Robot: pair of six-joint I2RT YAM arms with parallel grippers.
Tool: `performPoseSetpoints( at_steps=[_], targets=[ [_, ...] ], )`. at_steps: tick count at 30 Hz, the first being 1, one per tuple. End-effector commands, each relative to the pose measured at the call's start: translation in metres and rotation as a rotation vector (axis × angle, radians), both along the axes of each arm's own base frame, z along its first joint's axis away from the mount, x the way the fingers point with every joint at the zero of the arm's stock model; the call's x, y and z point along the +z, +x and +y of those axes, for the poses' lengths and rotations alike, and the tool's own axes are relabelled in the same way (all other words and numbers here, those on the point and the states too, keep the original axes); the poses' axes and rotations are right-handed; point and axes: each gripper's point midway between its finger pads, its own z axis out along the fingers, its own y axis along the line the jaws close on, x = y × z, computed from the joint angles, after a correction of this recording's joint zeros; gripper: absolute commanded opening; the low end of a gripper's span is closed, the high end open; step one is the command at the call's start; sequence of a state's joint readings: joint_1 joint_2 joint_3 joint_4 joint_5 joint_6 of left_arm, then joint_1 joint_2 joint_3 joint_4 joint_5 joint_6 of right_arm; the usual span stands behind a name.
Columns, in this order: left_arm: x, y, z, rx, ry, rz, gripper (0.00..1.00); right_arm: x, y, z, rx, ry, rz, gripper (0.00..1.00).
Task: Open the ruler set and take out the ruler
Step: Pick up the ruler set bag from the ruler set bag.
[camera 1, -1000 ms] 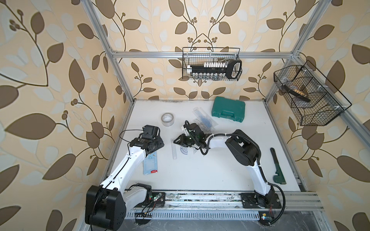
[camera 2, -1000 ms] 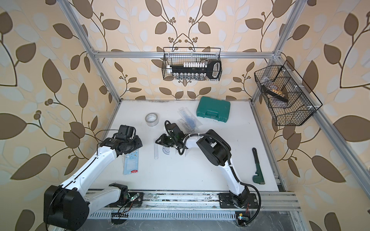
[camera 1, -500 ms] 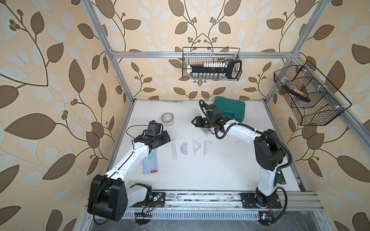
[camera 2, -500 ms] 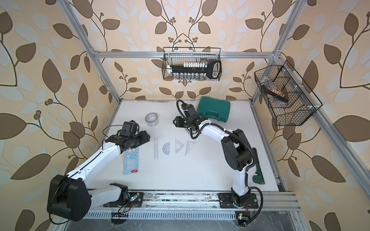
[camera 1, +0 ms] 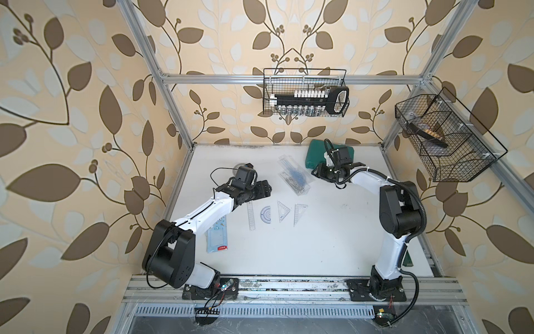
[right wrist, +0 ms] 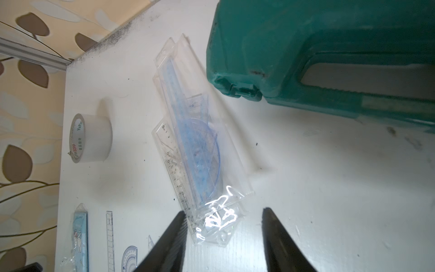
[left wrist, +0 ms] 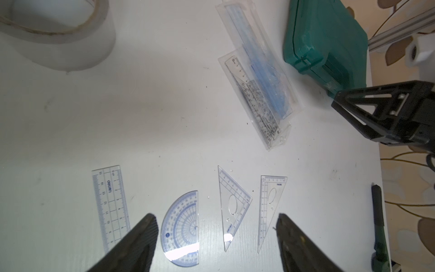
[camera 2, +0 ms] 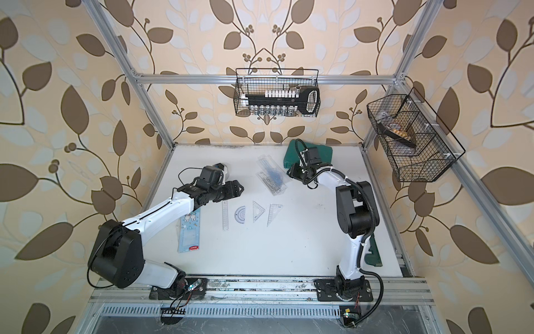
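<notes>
Presently, the ruler set, a clear plastic case with blue-tinted pieces visible inside, is found flat on the table, toward 12 o'clock from the centre and slanted from 11 to 5. Whether its flap is open cannot be told.

The right claw is held just at 3 o'clock of the case. Its jaws are apart and nothing is clamped. In the right wrist view the case's near end is seen under the gap.

The left claw is placed at 9 o'clock of the case, jaws wide apart and empty.

A row is laid out near the table's centre, from 9 to 3: a straight ruler, a protractor and two set squares, none touching.

A blue packet is noted at 8 o'clock, partly under the left arm.

A tape roll is recorded at 11 o'clock, and a green tool case at 1 o'clock, near the ruler set.
</notes>
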State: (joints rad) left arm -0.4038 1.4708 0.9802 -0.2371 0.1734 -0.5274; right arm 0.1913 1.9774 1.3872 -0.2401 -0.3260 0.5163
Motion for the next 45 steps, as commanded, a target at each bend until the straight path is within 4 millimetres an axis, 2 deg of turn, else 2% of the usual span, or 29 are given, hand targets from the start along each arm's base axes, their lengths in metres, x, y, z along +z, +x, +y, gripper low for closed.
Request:
performPoseSetpoints(
  at_steps=[1,5,9,17,20,28,33,37,45],
  targets=[
    [0.016,0.008,-0.027,-0.059,-0.051,-0.049,0.83,-0.023,0.001,0.006,0.007,0.072,0.059,0.50],
    [0.013,0.005,-0.041,-0.086,-0.055,-0.040,0.86,-0.037,0.007,0.007,-0.002,0.106,0.086,0.48],
    [0.011,0.005,-0.045,-0.096,-0.056,-0.036,0.88,-0.047,0.013,0.010,-0.003,0.141,0.095,0.46],
    [0.008,0.004,-0.044,-0.095,-0.043,-0.027,0.89,-0.044,0.021,0.019,0.003,0.231,0.076,0.38],
    [0.006,0.004,-0.043,-0.094,-0.033,-0.023,0.89,-0.042,0.022,0.022,0.007,0.258,0.075,0.31],
    [0.009,0.004,-0.040,-0.092,-0.020,-0.031,0.89,-0.033,0.024,0.028,0.017,0.306,0.055,0.00],
    [0.014,0.005,-0.037,-0.085,-0.005,-0.049,0.89,-0.020,0.025,0.029,0.032,0.309,0.030,0.00],
    [0.025,0.009,-0.034,-0.079,0.006,-0.076,0.92,-0.002,0.020,0.030,0.068,0.305,-0.004,0.00],
    [0.059,0.031,-0.042,-0.122,-0.103,-0.149,0.98,0.051,-0.012,0.031,0.166,0.287,-0.096,0.00]
  ],
)
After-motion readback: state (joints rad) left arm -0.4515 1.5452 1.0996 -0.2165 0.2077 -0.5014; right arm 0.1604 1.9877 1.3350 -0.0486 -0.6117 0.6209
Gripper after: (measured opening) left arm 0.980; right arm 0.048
